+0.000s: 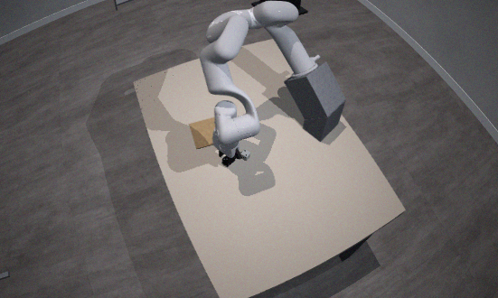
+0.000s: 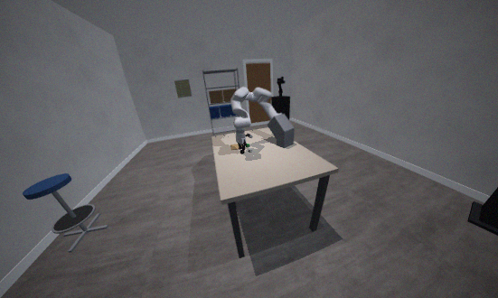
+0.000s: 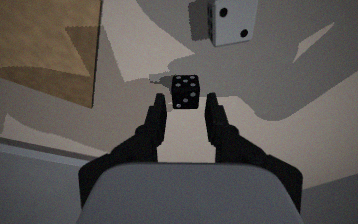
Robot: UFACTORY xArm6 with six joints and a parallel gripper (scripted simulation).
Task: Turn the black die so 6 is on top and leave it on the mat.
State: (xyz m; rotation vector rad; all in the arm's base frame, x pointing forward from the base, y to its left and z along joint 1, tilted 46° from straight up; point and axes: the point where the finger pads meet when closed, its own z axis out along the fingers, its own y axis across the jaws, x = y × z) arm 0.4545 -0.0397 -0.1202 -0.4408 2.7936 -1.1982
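The black die [image 3: 185, 90] with white pips lies on the bare table, to the right of the tan mat [image 3: 31, 40] [image 1: 202, 132] and off it. The face turned to the wrist camera shows several pips. My gripper [image 3: 185, 103] [image 1: 228, 159] [image 2: 242, 149] points down over the die. Its two black fingers stand half open, one on each side of the die's near part, with a gap on both sides. They hold nothing. In the top view the arm hides the black die.
A white die [image 3: 231, 20] [image 1: 245, 154] lies on the table just beyond the black die. The grey robot base block [image 1: 318, 99] stands at the back right of the table [image 1: 300, 203]. The mat is partly under the arm.
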